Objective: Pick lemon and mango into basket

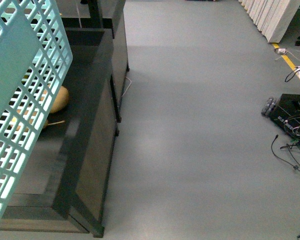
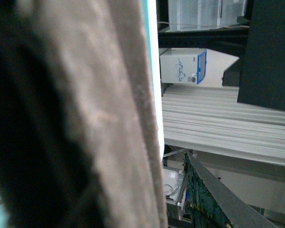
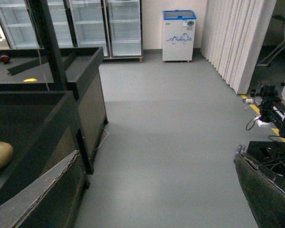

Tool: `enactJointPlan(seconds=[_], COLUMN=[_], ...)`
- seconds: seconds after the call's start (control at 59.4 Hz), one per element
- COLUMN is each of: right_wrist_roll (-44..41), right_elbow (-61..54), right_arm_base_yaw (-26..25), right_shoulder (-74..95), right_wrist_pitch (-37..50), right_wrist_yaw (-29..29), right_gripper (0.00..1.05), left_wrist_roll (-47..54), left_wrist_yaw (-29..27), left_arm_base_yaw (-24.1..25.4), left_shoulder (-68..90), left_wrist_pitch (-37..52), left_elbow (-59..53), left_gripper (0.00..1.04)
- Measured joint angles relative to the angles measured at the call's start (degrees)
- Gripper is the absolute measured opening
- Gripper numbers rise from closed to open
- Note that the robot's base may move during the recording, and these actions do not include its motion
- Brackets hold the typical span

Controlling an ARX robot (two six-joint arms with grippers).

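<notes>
My basket [image 1: 20, 75] is pale teal lattice with a brown handle [image 2: 99, 118], the bins [image 1: 90, 150] black, the floor [image 1: 200, 125] plain grey with a yellow stripe [image 1: 290, 62] far right, the mango [image 1: 59, 99] tan-yellow, and the far freezer [image 3: 179, 38] white with a blue lid [image 3: 179, 14].

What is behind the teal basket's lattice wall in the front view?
Through the slots of the basket, a yellow-orange fruit, likely the mango, lies in the dark bin. Lattice bars cover its left part and much of the bin floor.

Mock retail shop in test space — glass-door chillers [image 3: 90, 23] along back wall, small chest freezer [image 3: 179, 35], black produce bins [image 3: 80, 71] on grey floor [image 3: 171, 133] — loose cables [image 1: 290, 145] at side.
</notes>
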Motion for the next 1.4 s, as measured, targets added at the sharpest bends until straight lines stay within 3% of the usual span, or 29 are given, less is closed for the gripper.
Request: enactJointPlan(seconds=[1.397], right_wrist_roll=[0.02], right_elbow=[0.00], right_arm_base_yaw=[0.00], right_shoulder=[0.00], right_wrist_pitch=[0.00], right_wrist_yaw=[0.00], right_gripper=[0.96], left_wrist_roll=[0.04], left_wrist_yaw=[-0.07], left_arm_base_yaw=[0.02], left_shoulder=[-0.07], left_wrist_pitch=[0.00], left_elbow=[0.02], left_gripper=[0.28])
